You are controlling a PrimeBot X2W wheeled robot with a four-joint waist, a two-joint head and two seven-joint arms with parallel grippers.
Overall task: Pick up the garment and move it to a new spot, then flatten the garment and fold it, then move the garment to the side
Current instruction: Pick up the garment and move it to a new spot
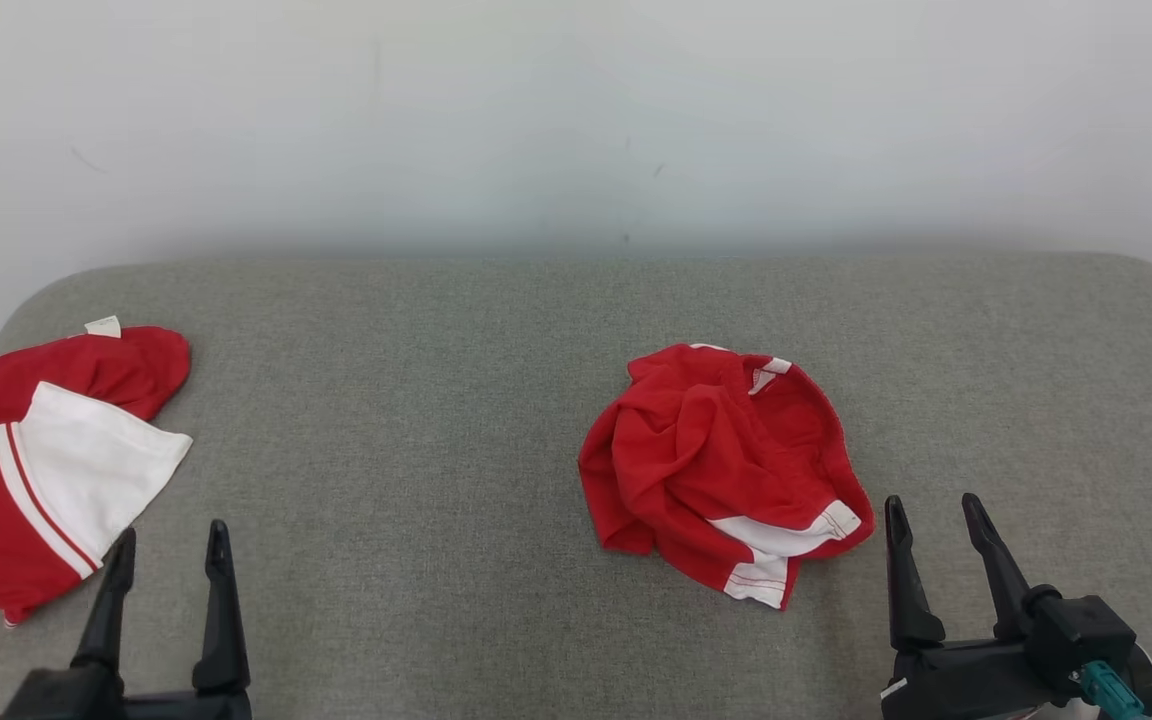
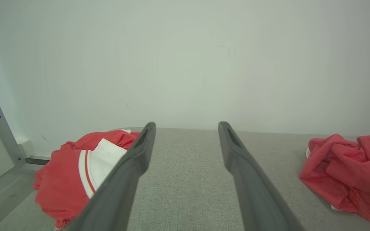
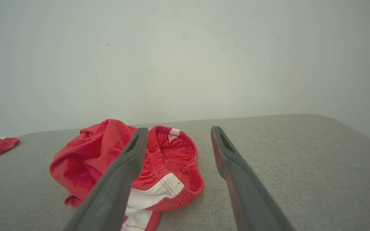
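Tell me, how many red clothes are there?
2. A crumpled red garment right of centre, near the right gripper; a red-and-white garment at the left edge, by the left gripper. None seems hidden.

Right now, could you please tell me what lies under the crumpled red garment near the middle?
The crumpled red garment rests on the grey padded surface. Its open waistband shows only red fabric inside. Whatever its folds cover underneath cannot be seen.
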